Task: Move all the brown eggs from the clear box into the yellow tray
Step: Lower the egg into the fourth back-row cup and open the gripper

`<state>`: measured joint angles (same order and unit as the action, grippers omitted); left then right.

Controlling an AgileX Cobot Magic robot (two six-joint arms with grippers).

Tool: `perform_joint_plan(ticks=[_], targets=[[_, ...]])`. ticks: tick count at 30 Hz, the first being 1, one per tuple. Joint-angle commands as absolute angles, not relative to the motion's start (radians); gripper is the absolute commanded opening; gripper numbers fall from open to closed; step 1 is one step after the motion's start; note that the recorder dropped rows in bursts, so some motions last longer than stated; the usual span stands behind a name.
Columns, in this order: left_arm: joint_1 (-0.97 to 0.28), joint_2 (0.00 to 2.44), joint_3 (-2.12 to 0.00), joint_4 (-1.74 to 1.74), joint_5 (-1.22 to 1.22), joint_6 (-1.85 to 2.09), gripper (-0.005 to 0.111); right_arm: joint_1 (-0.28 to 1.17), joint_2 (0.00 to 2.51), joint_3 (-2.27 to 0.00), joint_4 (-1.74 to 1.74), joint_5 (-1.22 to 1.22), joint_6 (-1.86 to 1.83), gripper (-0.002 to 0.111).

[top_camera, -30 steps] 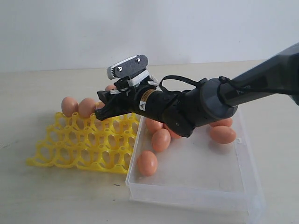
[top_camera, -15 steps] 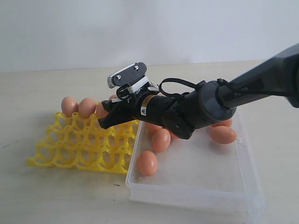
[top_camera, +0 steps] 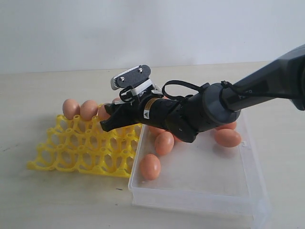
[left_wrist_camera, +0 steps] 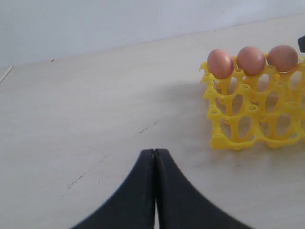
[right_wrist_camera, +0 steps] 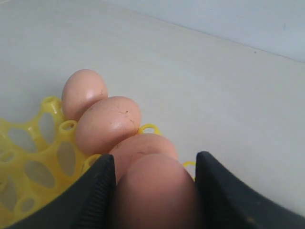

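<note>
Brown egg (right_wrist_camera: pixel 155 195) clamped in right claw (right_wrist_camera: pixel 153 164), over yellow tray (right_wrist_camera: pixel 12 130) corner

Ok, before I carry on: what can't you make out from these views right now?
Exterior view: the right arm covers the far side of the clear box, so the brown eggs left there can't be counted.
Right wrist view: the egg in the right hand hides its cup; seated or not is unclear.
Left wrist view: the frame edge cuts off the yellow tray.
</note>
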<state>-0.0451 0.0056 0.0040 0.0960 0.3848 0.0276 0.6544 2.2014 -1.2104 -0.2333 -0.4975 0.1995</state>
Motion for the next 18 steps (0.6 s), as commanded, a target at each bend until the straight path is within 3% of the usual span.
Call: perform_joint_plan(ticks=[1,5,9,18], targets=[[-0.05,0.0,0.0,0.095,0.379,0.023,0.0,0.655,2.2,-1.219,-0.235,-0.507,0.211,0.026],[-0.05,0.0,0.0,0.095,0.379,0.023,0.0,0.655,2.2,-1.219,-0.235,-0.507,0.211,0.046],[-0.05,0.0,0.0,0.095,0.379,0.023,0.0,0.655,2.2,-1.219,-0.235,-0.498,0.211,0.056],[-0.05,0.0,0.0,0.095,0.379,0.023,0.0,0.655,2.194,-1.219,-0.235,-0.478,0.211,0.058]])
